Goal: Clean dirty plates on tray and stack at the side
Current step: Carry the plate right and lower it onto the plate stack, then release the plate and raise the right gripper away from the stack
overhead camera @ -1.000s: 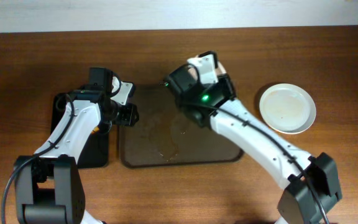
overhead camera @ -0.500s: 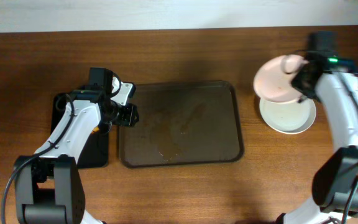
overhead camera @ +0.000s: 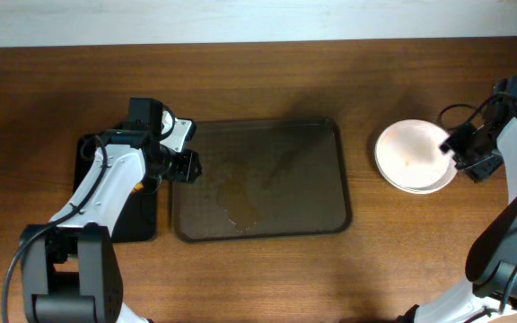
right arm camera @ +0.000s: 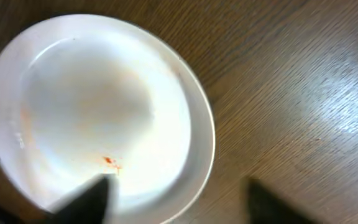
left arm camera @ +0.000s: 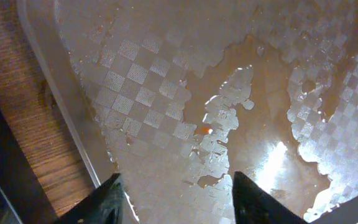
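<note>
Two white plates (overhead camera: 411, 157) lie stacked on the bare table right of the tray. The top plate (right arm camera: 98, 112) sits slightly off-centre and carries a small orange speck. My right gripper (overhead camera: 457, 151) stands open at the stack's right rim; in the right wrist view its jaws (right arm camera: 179, 199) straddle that rim without gripping it. The dark brown tray (overhead camera: 330, 135) holds no plate, only wet smears. My left gripper (overhead camera: 187, 165) hovers over the tray's left edge. It is open (left arm camera: 179, 199), with only wet tray (left arm camera: 73, 99) showing between the fingertips.
A narrow black tray (overhead camera: 119, 220) lies left of the brown one, under my left arm. The table's back edge runs along the top of the overhead view. My right arm reaches in from the right edge.
My right arm swung from the tray to the right side with a plate, set it on the plate lying there and opened. The left arm has stayed in place.
</note>
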`<state>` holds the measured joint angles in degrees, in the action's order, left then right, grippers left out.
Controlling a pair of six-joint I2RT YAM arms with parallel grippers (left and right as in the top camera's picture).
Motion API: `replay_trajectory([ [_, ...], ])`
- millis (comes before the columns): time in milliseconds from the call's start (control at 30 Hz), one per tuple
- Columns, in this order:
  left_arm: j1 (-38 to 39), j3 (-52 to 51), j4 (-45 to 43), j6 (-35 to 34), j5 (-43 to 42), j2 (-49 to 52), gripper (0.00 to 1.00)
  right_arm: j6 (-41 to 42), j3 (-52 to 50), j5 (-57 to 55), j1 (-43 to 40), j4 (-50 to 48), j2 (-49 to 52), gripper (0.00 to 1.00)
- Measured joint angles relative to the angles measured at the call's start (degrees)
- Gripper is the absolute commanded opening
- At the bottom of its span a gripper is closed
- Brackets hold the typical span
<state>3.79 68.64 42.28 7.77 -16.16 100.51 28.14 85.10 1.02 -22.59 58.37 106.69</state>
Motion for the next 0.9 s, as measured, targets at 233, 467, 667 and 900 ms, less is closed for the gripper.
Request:
replay_trajectory([
  [233,-0.09,0.85,0.66,-0.04,0.07,0.00,0.68,-9.31,0.02,4.50,5.60,0.85,0.00,0.95],
  [467,-3.30,16.96,5.38,-2.54,3.61,-0.02,1.00,-20.81,9.38,5.25,20.83,3.89,-1.20,0.99],
  [667,-3.93,22.32,15.93,-4.00,7.08,-0.07,1.00,-22.80,14.97,5.11,24.81,9.40,-3.74,0.98],
  [900,-3.93,22.34,28.92,-4.13,7.98,-0.04,1.00,-23.02,14.97,5.05,24.50,15.58,-4.35,0.98],
])
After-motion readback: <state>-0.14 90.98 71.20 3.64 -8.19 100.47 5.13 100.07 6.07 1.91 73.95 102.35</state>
